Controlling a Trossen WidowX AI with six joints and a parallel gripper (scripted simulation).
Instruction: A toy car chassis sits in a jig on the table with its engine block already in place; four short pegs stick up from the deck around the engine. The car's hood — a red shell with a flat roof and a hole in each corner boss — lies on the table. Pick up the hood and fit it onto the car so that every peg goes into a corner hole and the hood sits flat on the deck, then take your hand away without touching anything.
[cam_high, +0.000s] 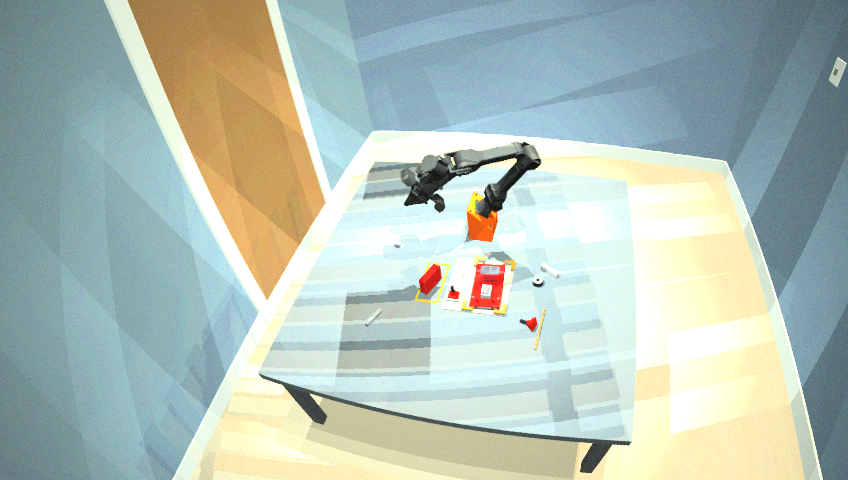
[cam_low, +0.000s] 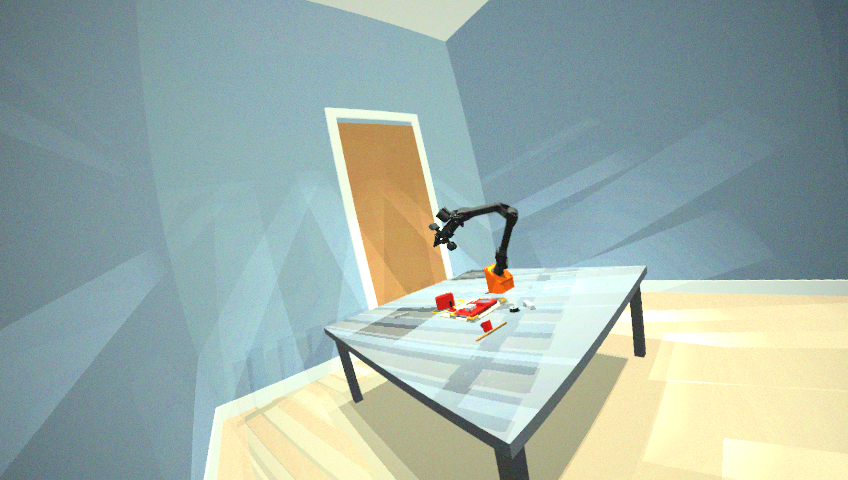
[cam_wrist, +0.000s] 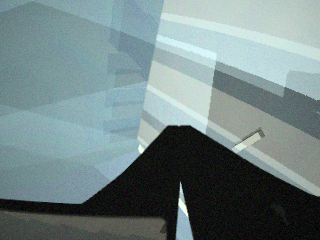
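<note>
The hood, a red block-like shell, stands on its side inside a yellow outline left of the jig. Its corner holes cannot be made out. The red chassis lies in the jig, a pale plate with yellow corner pieces. The whitish engine block sits on the deck; the pegs are too small to tell apart. My gripper is shut and empty, high above the table's back left, well away from the hood. The hood is not visible in the wrist view.
A small red part with a black stub stands between hood and chassis. A white bar lies front left. Right of the jig are a white block, a black-and-white wheel, a red cone-like part and a thin stick.
</note>
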